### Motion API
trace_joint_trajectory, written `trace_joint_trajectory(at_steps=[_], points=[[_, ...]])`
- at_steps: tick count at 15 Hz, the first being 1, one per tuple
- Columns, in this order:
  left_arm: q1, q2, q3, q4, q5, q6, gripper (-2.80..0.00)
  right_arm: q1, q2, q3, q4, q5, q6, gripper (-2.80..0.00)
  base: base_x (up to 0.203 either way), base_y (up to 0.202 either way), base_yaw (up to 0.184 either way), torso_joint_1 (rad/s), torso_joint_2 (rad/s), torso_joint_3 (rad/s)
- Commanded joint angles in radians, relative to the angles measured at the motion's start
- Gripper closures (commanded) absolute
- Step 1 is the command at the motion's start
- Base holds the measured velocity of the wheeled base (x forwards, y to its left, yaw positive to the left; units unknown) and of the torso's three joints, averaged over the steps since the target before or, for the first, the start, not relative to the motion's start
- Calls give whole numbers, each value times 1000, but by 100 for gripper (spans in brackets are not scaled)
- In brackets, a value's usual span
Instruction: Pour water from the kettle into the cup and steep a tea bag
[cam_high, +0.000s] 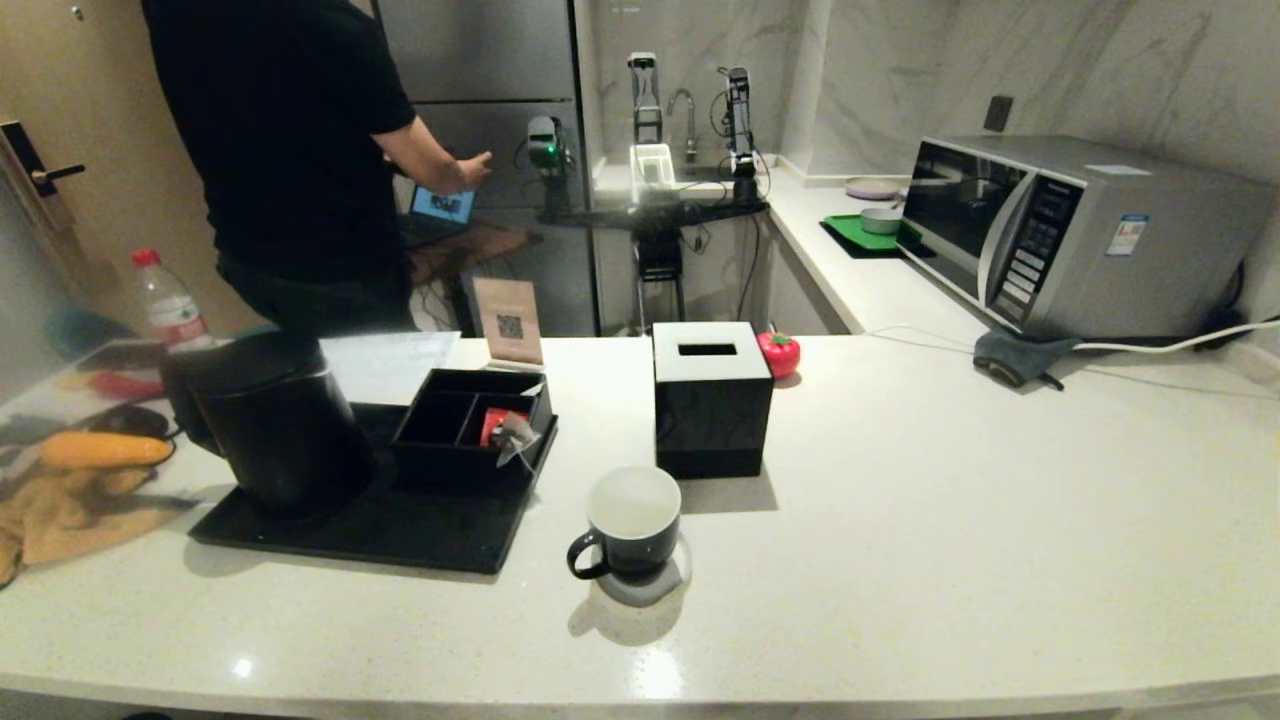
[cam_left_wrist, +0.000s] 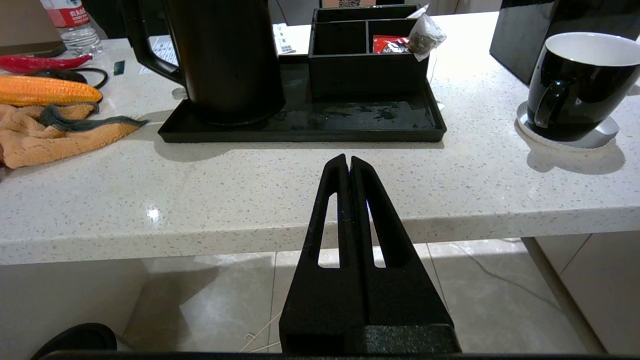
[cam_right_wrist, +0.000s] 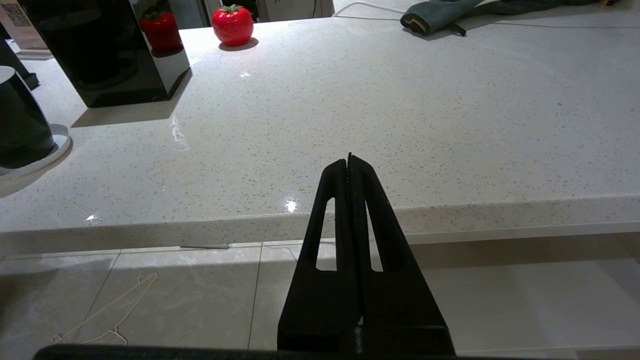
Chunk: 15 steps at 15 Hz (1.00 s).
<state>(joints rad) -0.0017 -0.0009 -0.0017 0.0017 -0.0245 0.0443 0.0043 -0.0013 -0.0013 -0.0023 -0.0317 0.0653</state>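
The black kettle (cam_high: 275, 420) (cam_left_wrist: 225, 55) stands upright at the left end of a black tray (cam_high: 400, 525) (cam_left_wrist: 310, 125). A small grey-white tea bag (cam_high: 515, 438) (cam_left_wrist: 425, 34) leans on the rim of a black divided box (cam_high: 470, 420) (cam_left_wrist: 367, 55) on that tray. The dark cup (cam_high: 632, 525) (cam_left_wrist: 575, 85) with a white inside sits on a coaster, right of the tray. A little water shows on the tray. My left gripper (cam_left_wrist: 348, 159) is shut and empty, off the counter's front edge. My right gripper (cam_right_wrist: 349, 159) is likewise shut and empty, off the counter's front. Neither arm shows in the head view.
A black tissue box (cam_high: 712, 400) stands behind the cup, a red tomato-shaped thing (cam_high: 780, 353) beside it. A red packet (cam_left_wrist: 392, 44) lies in the divided box. Orange cloth (cam_left_wrist: 55, 137), corn (cam_left_wrist: 45, 90) and a bottle (cam_high: 165, 300) lie left. A microwave (cam_high: 1080, 235) stands far right; a person (cam_high: 300, 150) is behind the counter.
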Motion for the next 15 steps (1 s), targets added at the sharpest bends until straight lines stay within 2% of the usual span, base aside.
trace_joint_trajectory(at_steps=[1, 11, 15], points=[[0, 1, 0, 0, 0, 0, 0, 0, 1, 1, -1, -1, 1, 0, 0, 0, 0, 0, 0, 0], [0, 1, 0, 12, -3, -1, 0, 0, 1, 1, -1, -1, 0, 0, 0, 0, 0, 0, 0, 0], [0, 1, 0, 6, 1, -21, 0, 0, 1, 0, -1, -1, 1, 0, 0, 0, 0, 0, 0, 0]])
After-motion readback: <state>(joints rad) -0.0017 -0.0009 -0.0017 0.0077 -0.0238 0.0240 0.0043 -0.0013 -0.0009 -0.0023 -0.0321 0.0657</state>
